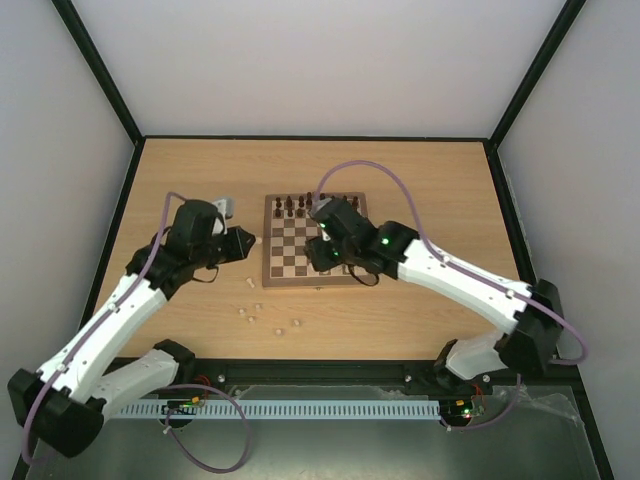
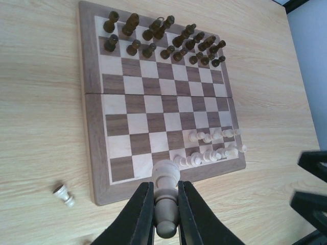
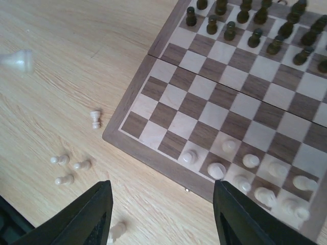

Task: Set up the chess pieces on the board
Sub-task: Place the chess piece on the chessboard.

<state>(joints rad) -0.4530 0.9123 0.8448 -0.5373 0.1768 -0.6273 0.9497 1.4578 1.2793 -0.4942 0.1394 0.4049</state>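
The left gripper (image 2: pixel 166 190) is nearest, clamped tight on one pale piece (image 2: pixel 166 176), which it holds base-first just off the left edge of the board (image 2: pixel 153 102). On the board's far side the dark pieces (image 2: pixel 168 51) stand in two rows, about eight in each, though the tight ones at the end are hard to count. The pale pieces (image 3: pixel 250 161) fill only part of two rows at the near right corner, and their number is unclear. The right gripper (image 3: pixel 163 204) hangs above the board's near edge with its jaws spread wide and nothing between them. Six loose pieces (image 1: pixel 253 320), all pale, appear scattered on the wooden surface (image 1: pixel 430 200) near the board's near left corner.
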